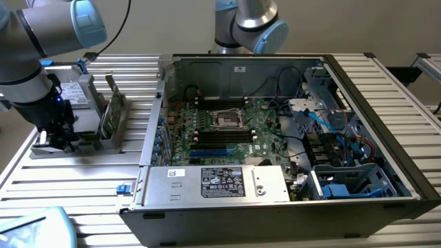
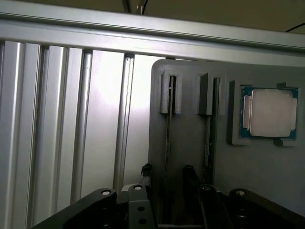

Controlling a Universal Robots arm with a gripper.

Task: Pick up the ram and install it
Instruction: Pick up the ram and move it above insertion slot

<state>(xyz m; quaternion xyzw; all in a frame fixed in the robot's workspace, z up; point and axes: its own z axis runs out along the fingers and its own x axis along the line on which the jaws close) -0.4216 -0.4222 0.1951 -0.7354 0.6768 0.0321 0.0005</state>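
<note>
The ram [image 2: 167,138] stands on edge in a slot of the grey holder [image 2: 188,143], seen as a thin dark line. My gripper [image 2: 167,177] is lowered over it and open. One dark finger [image 2: 147,172] is on each side of the stick, with a gap to it. A second thin stick [image 2: 209,143] stands in the neighbouring slot. In the exterior view my gripper [image 1: 59,138] hangs over the near end of the holder [image 1: 90,144], on the exterior view's left. The motherboard's black memory slots [image 1: 220,135] lie in the open computer case [image 1: 386,170].
A silver square processor [image 2: 269,112] sits in a recess of the holder. Taller green cards [image 1: 113,111] stand upright in the holder beside my arm. A grey power supply [image 1: 217,183] fills the case's front. A second robot arm [image 1: 248,23] rises behind the case. The table is ribbed aluminium.
</note>
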